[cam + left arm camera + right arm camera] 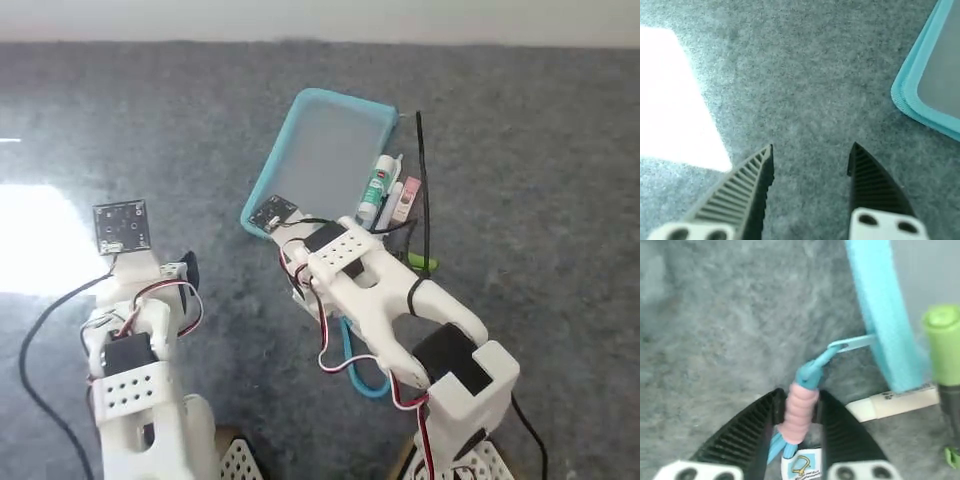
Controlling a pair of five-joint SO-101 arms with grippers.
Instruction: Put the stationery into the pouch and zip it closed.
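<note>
Pink zipper pull (798, 415) is clamped in right gripper (797, 396), just beside teal pouch (262, 185) edge. Stationery (380, 188) is seen along the pouch's side. Left gripper (810, 152) is held agape over the table (520, 150).

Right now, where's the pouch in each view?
High view: pouch lies mid-table, angled, just ahead of the right arm.
Left wrist view: its turquoise corner lies beyond the open left gripper, apart from it.
Right wrist view: its turquoise edge lies just past the right gripper, clamped on the pink zipper charm.
Shared landmark: grey felt table.
</note>
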